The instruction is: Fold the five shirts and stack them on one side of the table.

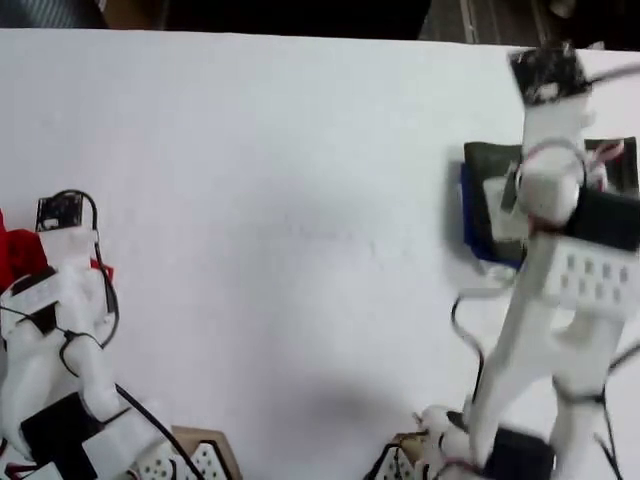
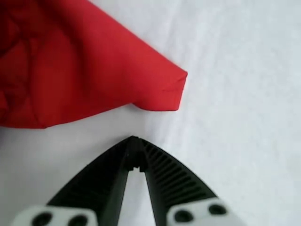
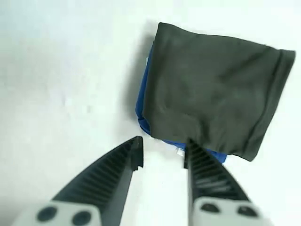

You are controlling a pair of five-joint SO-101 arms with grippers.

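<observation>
Red shirt [image 2: 70, 61] left, stack [image 3: 211, 103] right.
Our left gripper [image 2: 135, 143] clenched empty, right gripper [image 3: 163, 143] released; we could knock the stack askew.

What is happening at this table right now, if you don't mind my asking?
Two robot arms are partway through folding and stacking shirts. The right pincer is open and hovers beside a folded stack on the right side of the white table, where a dark grey shirt lies on top of a blue shirt. The left pincer is shut and empty, close to a corner of a red shirt at the left edge, not yet stacked.
</observation>
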